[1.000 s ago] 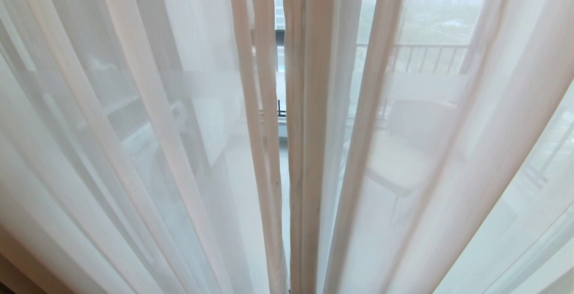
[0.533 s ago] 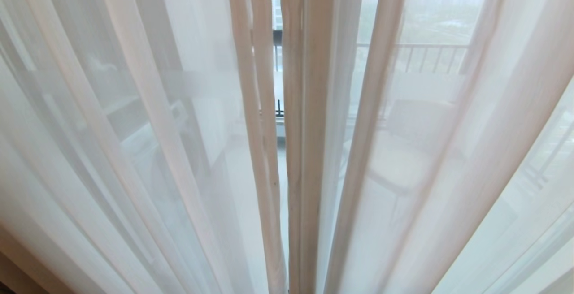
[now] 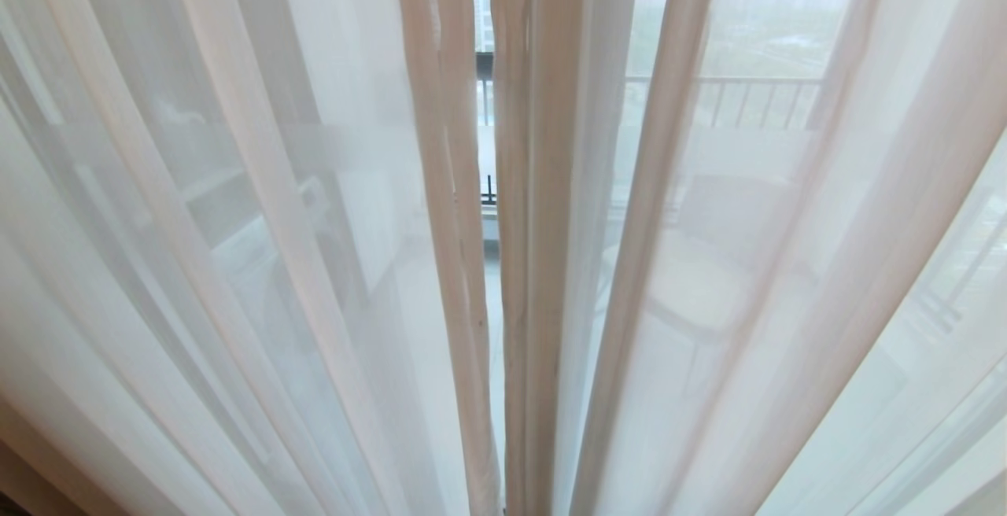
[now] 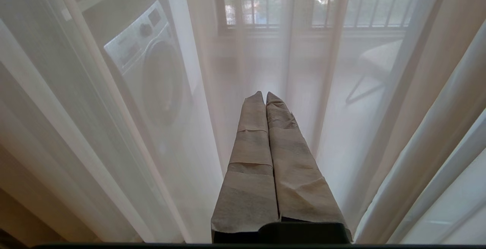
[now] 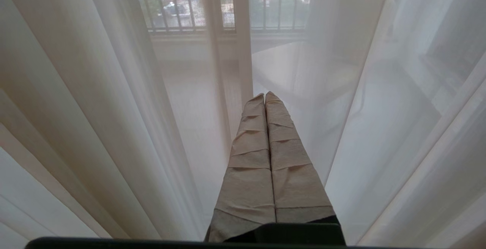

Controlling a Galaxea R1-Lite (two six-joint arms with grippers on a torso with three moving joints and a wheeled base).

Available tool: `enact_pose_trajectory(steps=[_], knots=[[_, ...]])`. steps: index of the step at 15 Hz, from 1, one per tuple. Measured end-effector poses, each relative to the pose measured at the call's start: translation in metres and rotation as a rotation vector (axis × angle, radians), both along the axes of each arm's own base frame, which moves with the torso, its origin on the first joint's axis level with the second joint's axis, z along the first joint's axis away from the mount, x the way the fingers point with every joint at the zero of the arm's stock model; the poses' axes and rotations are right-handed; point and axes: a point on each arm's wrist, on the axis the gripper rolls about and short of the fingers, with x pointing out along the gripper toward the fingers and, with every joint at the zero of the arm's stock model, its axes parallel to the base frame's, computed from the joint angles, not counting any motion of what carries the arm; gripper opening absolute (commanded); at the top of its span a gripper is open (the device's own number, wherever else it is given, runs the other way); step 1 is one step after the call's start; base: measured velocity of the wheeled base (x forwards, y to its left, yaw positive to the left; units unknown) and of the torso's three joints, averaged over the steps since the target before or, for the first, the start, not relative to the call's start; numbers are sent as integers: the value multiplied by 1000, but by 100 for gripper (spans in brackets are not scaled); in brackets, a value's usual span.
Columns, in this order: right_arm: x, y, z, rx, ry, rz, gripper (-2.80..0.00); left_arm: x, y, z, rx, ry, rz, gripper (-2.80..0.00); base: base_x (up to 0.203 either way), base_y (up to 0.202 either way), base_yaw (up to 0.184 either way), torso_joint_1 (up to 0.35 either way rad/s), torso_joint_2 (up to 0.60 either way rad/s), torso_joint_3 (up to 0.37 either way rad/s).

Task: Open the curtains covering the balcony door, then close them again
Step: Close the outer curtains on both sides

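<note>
The curtains fill the head view: two see-through cream sheers, left panel and right panel, hang drawn together with a thin slit between their hemmed edges. Behind them the balcony door shows only dimly, its pale horizontal band crossing the glass. Neither arm shows in the head view. In the left wrist view my left gripper is shut and empty, its tape-wrapped fingers pointing at the sheer. My right gripper is likewise shut and empty before the sheer.
Through the fabric I see a washing machine on the left, a pale chair on the right, and a barred railing beyond. A heavier beige fold hangs beside the left gripper.
The hemmed edges at the middle have drifted slightly left and the slit between them looks a little wider. Nothing else has moved.
</note>
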Motion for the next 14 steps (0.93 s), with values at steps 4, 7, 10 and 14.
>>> enact_pose_trajectory(steps=[4, 7, 10, 14], knots=[[0, 0, 0, 0, 0, 0, -280, 0, 0, 0, 0, 0, 0, -280, 0, 0, 0, 0, 0, 0], [0, 0, 0, -1, 0, 0, -280, 0, 0, 0, 0, 0, 0, -280, 0, 0, 0, 0, 0, 0], [0, 0, 0, -4, 0, 1, -280, 0, 0, 0, 0, 0, 0, -280, 0, 0, 0, 0, 0, 0], [0, 0, 0, 10, 0, -1, -280, 0, 0, 0, -1, 0, 0, -280, 0, 0, 0, 0, 0, 0]])
